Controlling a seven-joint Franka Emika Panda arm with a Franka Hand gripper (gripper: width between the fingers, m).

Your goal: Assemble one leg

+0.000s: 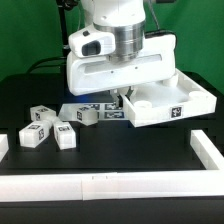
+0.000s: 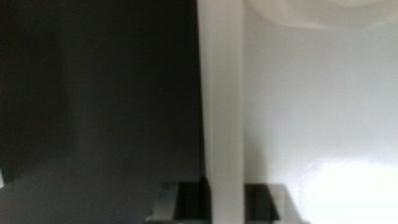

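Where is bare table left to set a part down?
Free: the black table between the legs and the front rail, and between that rail and the panel. Crowded: around the marker board, beside the gripper.

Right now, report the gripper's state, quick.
The gripper: closed on the edge of the large white panel, with its fingers flush against either side in the wrist view.
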